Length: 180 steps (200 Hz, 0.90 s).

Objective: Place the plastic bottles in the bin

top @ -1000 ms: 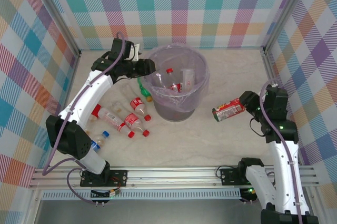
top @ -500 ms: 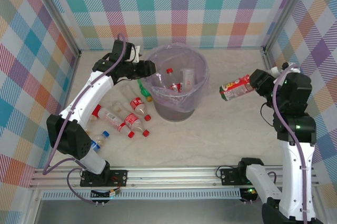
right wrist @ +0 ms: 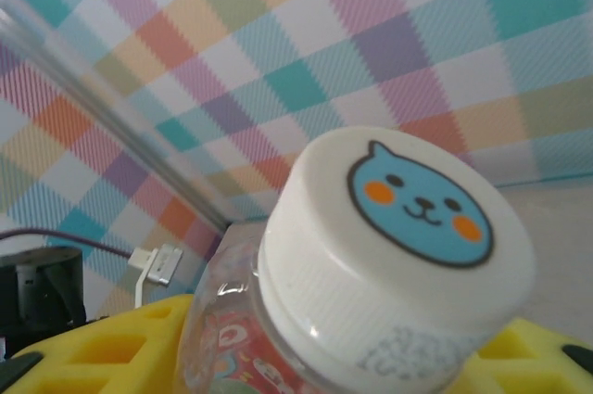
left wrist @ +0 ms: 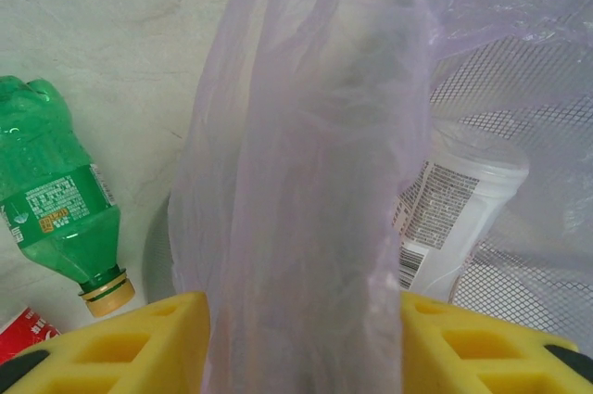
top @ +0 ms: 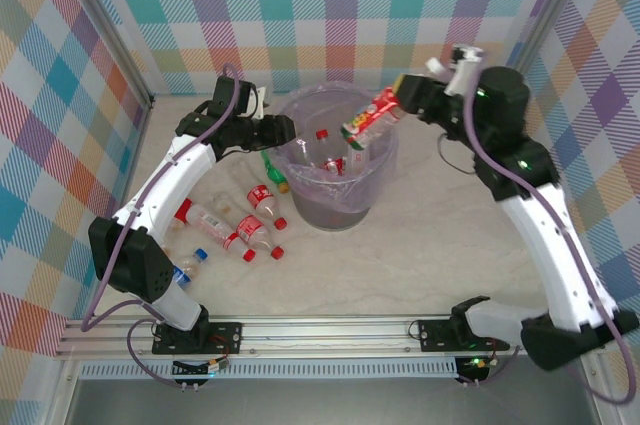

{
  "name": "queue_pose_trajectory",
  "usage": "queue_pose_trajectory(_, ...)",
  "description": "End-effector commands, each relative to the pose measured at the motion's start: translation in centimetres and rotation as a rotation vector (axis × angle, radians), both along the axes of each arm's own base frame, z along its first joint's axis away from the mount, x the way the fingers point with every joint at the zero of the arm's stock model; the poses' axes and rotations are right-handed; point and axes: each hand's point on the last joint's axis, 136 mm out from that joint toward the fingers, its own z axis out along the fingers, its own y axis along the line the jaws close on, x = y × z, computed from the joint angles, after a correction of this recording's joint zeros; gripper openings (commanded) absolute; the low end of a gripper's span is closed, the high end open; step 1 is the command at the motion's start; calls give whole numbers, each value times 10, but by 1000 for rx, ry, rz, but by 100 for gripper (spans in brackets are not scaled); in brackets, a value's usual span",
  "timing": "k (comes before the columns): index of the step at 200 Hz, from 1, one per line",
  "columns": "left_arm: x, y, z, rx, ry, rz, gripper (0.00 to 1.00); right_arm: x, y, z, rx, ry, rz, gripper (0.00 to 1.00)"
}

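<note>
Right jaws: clenched on the neck end of a clear plastic bottle with red label point(top: 372, 117). Its white cap point(right wrist: 398, 227) sits just above them, facing the wrist camera, and the body points away and down. The bottle hangs tilted over the right part of the opening of the round grey mesh bin point(top: 335, 210), so a release here should drop it in.

Left jaws: half open around a fold of the translucent lilac plastic bag point(left wrist: 306, 162) at the bin's left rim, probably to steady the bin and keep the liner spread.

Beyond these jaws, inside the bin: a pale clear bottle point(left wrist: 454, 209).

Outside, to their left on the worktop point(top: 420, 245): a green plastic bottle point(left wrist: 56, 218). Several red-capped bottles point(top: 240, 225) lie nearer the arm base, not yet binned.
</note>
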Motion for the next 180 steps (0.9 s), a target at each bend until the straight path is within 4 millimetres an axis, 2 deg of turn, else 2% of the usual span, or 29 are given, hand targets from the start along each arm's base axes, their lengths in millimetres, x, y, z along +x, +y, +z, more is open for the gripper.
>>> queue_pose_trajectory(1, -3, 3, 10, 0, -17, 13, 51, 21, 31, -2, -84, -50, 41, 48)
queue_pose_trajectory(35, -5, 6, 14, 15, -17, 20, 51, 49, 79, -53, -223, 19, 112, 49)
queue_pose_trajectory(55, -4, 6, 16, 16, -16, 23, 51, 67, 93, -83, -315, 48, 128, 49)
queue_pose_trajectory(73, -3, 5, 15, 17, 0, 23, 50, 76, 102, -107, -365, 81, 159, 49)
queue_pose_trajectory(96, -2, 8, 15, 31, 3, 33, 50, 78, 114, -122, -387, 97, 207, 50)
queue_pose_trajectory(149, 3, 8, 15, 42, 1, 37, 50, 82, 121, -158, -441, 167, 241, 55)
queue_pose_trajectory(164, 6, 7, 14, 38, 1, 40, 50, 79, 121, -156, -440, 170, 253, 56)
queue_pose_trajectory(180, 7, 6, 13, 35, 1, 41, 50, 74, 119, -143, -437, 155, 258, 56)
